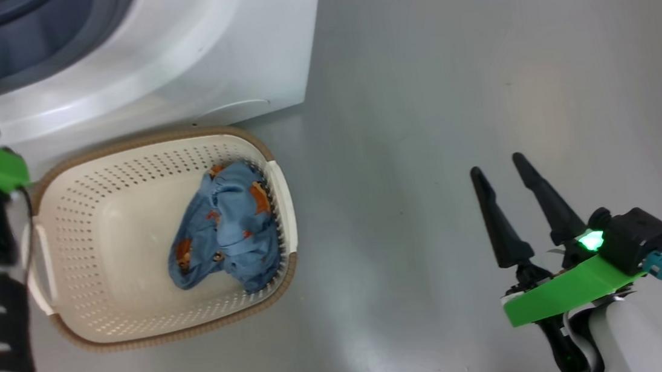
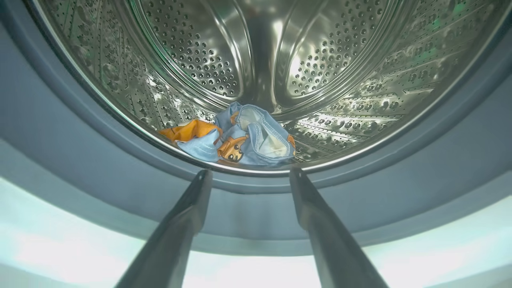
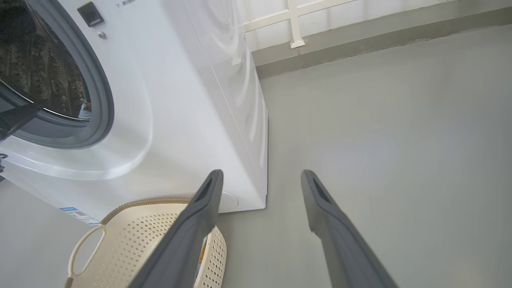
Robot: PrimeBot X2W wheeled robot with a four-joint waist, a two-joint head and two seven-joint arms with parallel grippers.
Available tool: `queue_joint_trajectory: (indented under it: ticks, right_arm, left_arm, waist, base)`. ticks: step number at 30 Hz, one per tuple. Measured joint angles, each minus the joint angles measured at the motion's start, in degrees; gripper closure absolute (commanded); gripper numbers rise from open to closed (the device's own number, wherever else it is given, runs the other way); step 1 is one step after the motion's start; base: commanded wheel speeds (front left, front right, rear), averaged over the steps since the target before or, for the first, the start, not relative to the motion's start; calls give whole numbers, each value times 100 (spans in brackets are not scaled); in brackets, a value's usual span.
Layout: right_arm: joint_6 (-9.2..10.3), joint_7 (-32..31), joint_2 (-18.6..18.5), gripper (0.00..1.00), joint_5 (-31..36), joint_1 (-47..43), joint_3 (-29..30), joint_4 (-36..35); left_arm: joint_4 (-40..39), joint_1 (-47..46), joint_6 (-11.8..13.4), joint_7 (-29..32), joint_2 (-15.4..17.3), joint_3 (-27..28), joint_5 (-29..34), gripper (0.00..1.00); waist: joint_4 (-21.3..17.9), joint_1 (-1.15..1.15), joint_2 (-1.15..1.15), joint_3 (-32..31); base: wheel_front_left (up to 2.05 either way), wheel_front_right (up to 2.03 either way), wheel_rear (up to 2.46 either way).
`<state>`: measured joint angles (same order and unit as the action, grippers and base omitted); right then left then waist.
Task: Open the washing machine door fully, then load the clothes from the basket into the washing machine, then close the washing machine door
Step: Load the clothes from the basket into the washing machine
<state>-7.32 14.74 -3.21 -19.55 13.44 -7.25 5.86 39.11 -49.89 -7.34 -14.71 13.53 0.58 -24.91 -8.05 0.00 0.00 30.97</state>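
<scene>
Jaws of the left gripper (image 2: 251, 173) stand spread wide with nothing between them. Their tips hang over the grey gasket (image 2: 80, 160), just short of the lower lip of the steel drum (image 2: 260, 60). Just past the tips, a bundle of the clothes (image 2: 240, 136) lies on the drum's bottom near its front edge, with open drum behind and above it.

The right gripper (image 1: 498, 165) also has its jaws apart and holds nothing. It hangs above bare floor (image 1: 448, 77), well to the right of the basket (image 1: 98, 232). In the right wrist view one finger overlaps the basket's end, and the other points over open floor that runs to a wall base (image 3: 360, 44).

The basket sits on the floor just in front of the washing machine (image 1: 173, 61), its brown rim close to the machine's lower front edge. A blue garment (image 1: 226, 229) with orange print lies bunched against the basket's right wall, and the cream bottom shows to its left.
</scene>
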Motion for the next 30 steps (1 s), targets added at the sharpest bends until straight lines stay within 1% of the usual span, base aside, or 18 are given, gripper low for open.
queue_joint_trajectory:
  ticks: [8, 18, 30]
  right_arm:
    - [0, 0, -118, 0, 24, -132, 175, 48]
    - [0, 0, -388, 0, -30, -701, 238, 196]
    - [-1, -1, -577, 0, -148, -1456, 387, 246]
  left_arm:
    - [-655, 1098, 0, 0, -355, 218, 158, 0]
    - [-1336, 2655, 0, 1, -704, 441, 258, 0]
    - [-1924, 3858, 0, 1, -824, 413, 560, 0]
  waist:
    - [163, 0, 0, -311]
    - [345, 0, 0, -992]
    - [583, 0, 0, -1819]
  base:
    - [0, 0, 0]
    - [0, 0, 0]
    - [0, 0, 0]
